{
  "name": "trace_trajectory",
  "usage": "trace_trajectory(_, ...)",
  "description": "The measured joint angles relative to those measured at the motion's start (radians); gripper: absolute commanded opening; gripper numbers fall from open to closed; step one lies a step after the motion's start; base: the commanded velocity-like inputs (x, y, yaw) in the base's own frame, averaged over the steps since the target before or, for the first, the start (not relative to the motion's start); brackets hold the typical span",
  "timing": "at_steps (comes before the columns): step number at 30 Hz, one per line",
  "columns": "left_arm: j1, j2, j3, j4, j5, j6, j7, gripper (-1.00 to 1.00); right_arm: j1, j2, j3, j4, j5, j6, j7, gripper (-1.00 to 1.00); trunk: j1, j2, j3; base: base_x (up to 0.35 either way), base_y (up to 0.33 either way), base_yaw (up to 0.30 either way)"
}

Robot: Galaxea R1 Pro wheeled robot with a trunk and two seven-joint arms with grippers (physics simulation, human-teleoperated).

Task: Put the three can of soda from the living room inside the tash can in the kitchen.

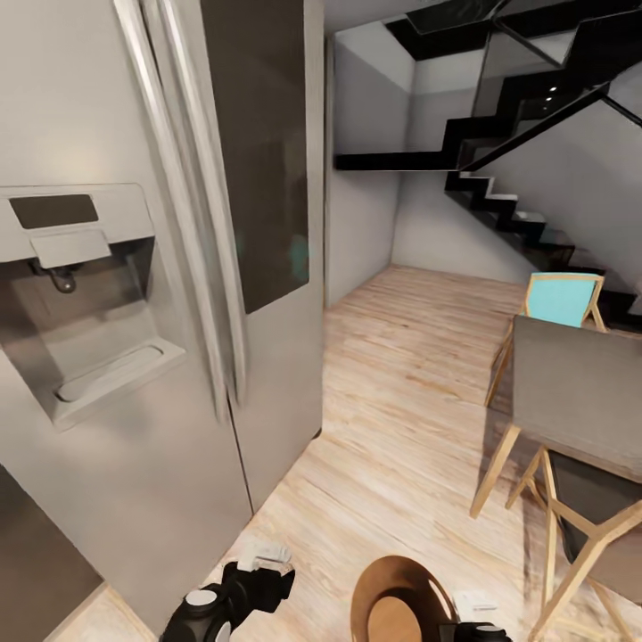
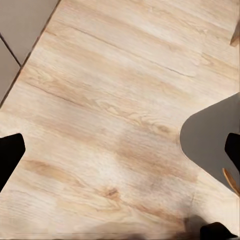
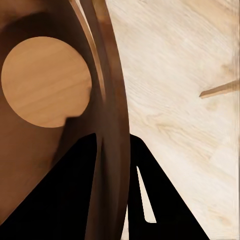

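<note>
The tash can (image 1: 399, 599), a round glossy brown bin with a tan floor, sits at the bottom of the head view between my two arms. In the right wrist view its wall (image 3: 107, 100) runs between the two black fingers of my right gripper (image 3: 112, 170), one finger inside the bin and one outside, shut on the rim. I see nothing lying on the visible part of the bin's floor (image 3: 45, 82). My left gripper (image 2: 120, 155) hangs open over bare wood floor, holding nothing, and also shows in the head view (image 1: 263, 571). The can of soda is out of view.
A tall steel fridge (image 1: 160, 294) with a water dispenser (image 1: 85, 294) stands close on the left. A grey table with wooden legs (image 1: 575, 392) and a teal chair (image 1: 562, 299) stand at right. Black stairs (image 1: 517, 178) rise at the back. Wood floor (image 1: 392, 383) runs between them.
</note>
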Motion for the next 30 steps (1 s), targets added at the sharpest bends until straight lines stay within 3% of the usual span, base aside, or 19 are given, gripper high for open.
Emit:
trace_trajectory(11, -0.002, -0.002, 0.007, 0.058, 0.005, 0.001, 0.042, 1.00, 0.000, -0.008, -0.013, -0.002, 0.004, 0.000, -0.013, -1.00, 0.000, 0.000, 0.001, 0.000, 0.000, -0.286)
trace_trajectory(14, -0.002, -0.002, 0.009, 0.066, 0.004, 0.001, 0.053, 1.00, 0.000, -0.021, -0.063, -0.003, 0.016, 0.001, -0.015, -1.00, 0.000, 0.000, 0.001, 0.000, 0.000, -0.287)
trace_trajectory(15, -0.002, -0.002, 0.009, 0.074, 0.004, 0.001, 0.056, 1.00, 0.000, -0.025, -0.081, 0.000, -0.002, 0.000, -0.013, -1.00, 0.000, 0.000, 0.002, 0.000, 0.000, -0.287)
trace_trajectory(19, -0.003, -0.004, 0.010, 0.094, 0.005, 0.003, 0.059, 1.00, 0.000, -0.034, -0.113, -0.013, 0.004, 0.000, -0.012, -1.00, 0.000, 0.000, 0.004, 0.000, 0.000, -0.287)
trace_trajectory(30, -0.003, -0.005, 0.010, 0.107, 0.004, 0.006, 0.060, 1.00, 0.000, -0.037, -0.121, -0.022, -0.001, 0.000, -0.008, -1.00, 0.000, 0.000, 0.009, 0.000, 0.000, -0.287)
